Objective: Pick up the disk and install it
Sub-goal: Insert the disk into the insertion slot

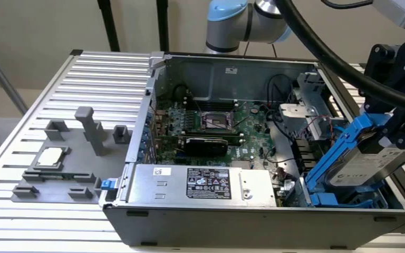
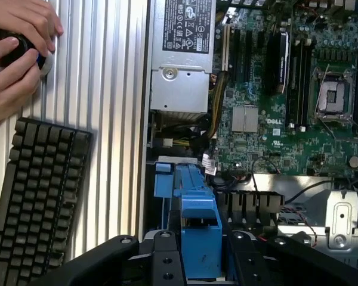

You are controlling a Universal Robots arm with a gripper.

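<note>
Claw: the claw [image 2: 200,262] is closed on the disk [image 1: 368,164], with black fingers [image 2: 165,262] pressed against both sides of its blue frame [image 2: 200,220].
Disk: it is held tilted, white label facing out, at the exterior view's right, over the front corner of the computer case [image 1: 259,224] and not yet seated.
Below the disk: blue drive brackets [image 1: 327,199] stand in that corner of the case.
Inside the case: a green circuit board [image 1: 217,126] sits in the middle, and a silver box with a black label [image 1: 202,184] lies along the front wall.
Outside the case: a grey tray [image 1: 76,174] on the slatted table [image 1: 111,68] holds a small square chip [image 1: 51,157].
Wrist view: a black keyboard [image 2: 36,196] lies on the slats, and a person's hands [image 2: 15,53] hold a dark round object.
</note>
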